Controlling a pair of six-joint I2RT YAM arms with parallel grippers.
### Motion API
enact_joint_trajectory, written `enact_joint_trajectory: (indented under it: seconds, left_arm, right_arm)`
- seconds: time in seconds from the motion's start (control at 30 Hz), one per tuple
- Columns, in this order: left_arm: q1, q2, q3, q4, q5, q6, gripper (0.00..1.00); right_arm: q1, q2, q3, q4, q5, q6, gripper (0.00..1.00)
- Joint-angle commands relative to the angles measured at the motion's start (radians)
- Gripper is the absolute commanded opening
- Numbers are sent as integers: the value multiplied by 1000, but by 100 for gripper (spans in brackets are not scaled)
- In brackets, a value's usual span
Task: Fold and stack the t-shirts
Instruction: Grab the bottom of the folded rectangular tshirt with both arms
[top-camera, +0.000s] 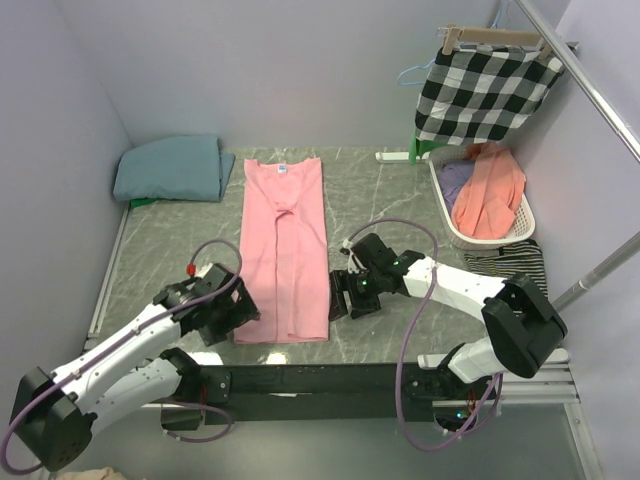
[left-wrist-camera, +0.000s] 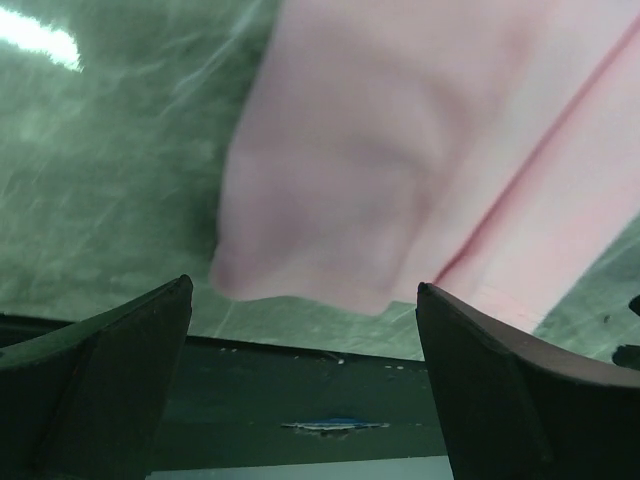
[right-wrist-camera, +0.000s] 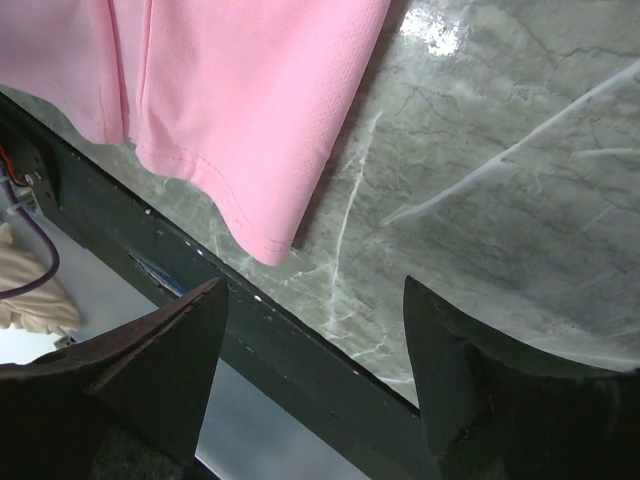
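Note:
A light pink t-shirt (top-camera: 283, 250), folded lengthwise into a long strip, lies flat in the middle of the table. A dusty teal t-shirt (top-camera: 172, 168) sits folded at the back left. My left gripper (top-camera: 232, 312) is open at the pink strip's near left corner; in the left wrist view the hem (left-wrist-camera: 430, 160) lies just beyond the gripper (left-wrist-camera: 303, 290). My right gripper (top-camera: 345, 298) stands open just right of the near right corner. In the right wrist view that corner (right-wrist-camera: 250, 120) lies ahead of the gripper (right-wrist-camera: 315, 290), and nothing is between the fingers.
A white laundry basket (top-camera: 441, 195) at the right holds an orange garment (top-camera: 490, 195). A checked cloth (top-camera: 485, 90) hangs above it, and a striped garment (top-camera: 510, 262) lies beside it. A metal rail (top-camera: 600, 100) crosses the right side. The table's dark front edge (top-camera: 330, 380) runs close under both grippers.

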Motion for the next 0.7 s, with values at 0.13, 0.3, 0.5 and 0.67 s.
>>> enact_joint_trajectory:
  seconds: [0.13, 0.3, 0.5, 0.67]
  left_arm:
    - [-7, -64, -55, -30, -31, -142, 99]
    - [-7, -12, -72, 24, -28, -141, 99]
    - [-7, 2, -106, 74, -27, -156, 99]
    - [-7, 2, -149, 114, -36, -176, 99]
  right_arm:
    - [23, -11, 20, 27, 30, 22, 77]
    - [23, 16, 10, 68, 9, 50, 74]
    - [50, 56, 18, 99, -22, 77, 70]
    - [87, 105, 35, 81, 27, 97, 65]
